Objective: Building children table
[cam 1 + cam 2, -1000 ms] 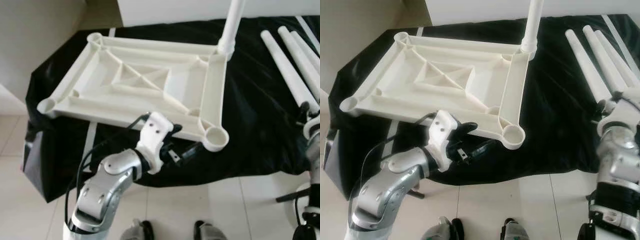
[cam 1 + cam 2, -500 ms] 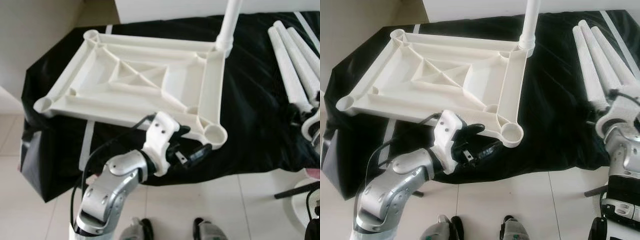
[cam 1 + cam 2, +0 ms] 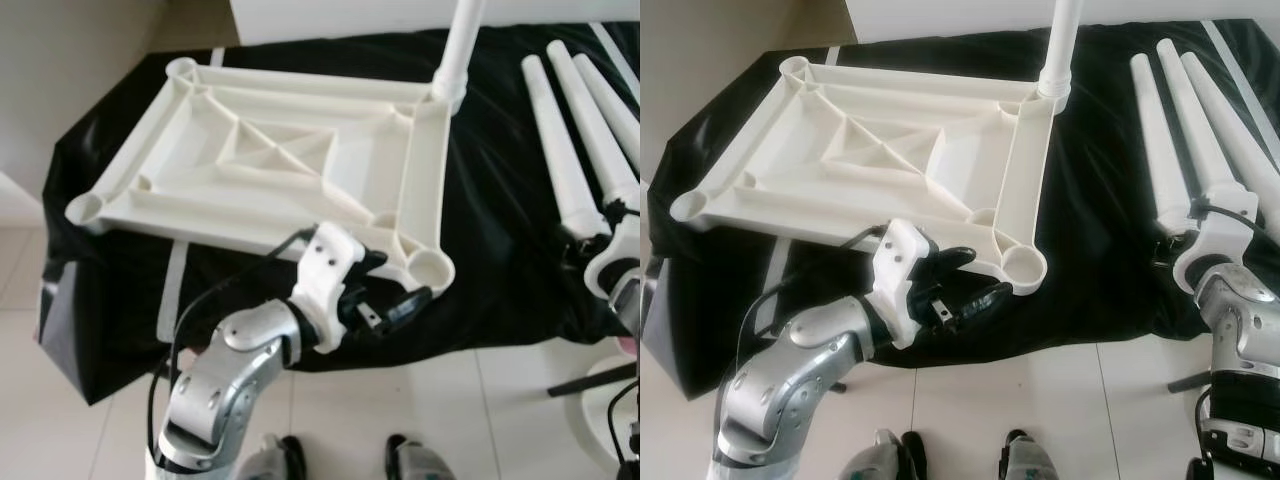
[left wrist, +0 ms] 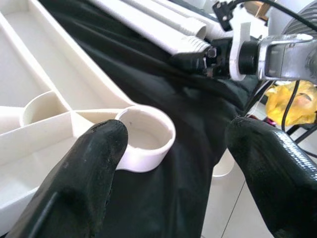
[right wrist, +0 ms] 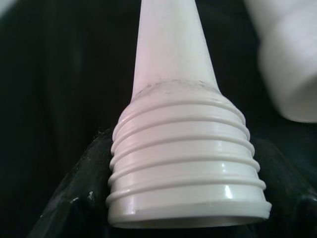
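White plastic everywhere on this one. The upside-down tabletop [image 3: 290, 170] lies on a black cloth [image 3: 1100, 230], ribbed underside up, round sockets at its corners. One leg [image 3: 1060, 45] already stands in the far socket, its top cut off by the frame edge.

The left gripper [image 4: 173, 148] hangs just off the near corner socket [image 4: 146, 136], fingers [image 4: 84, 173] spread wide, one tip right beside the socket's rim, the other out over the cloth and not touching anything.

Three loose legs [image 3: 1185, 120] lie side by side ahead of the right gripper [image 3: 1175, 245]. That one sits at the threaded end [image 5: 185, 163] of the closest leg, with black finger surfaces either side of the threads in its wrist view. Can't really tell if it's actually clamped or just cradling it, since the fingertips are hidden behind the leg.
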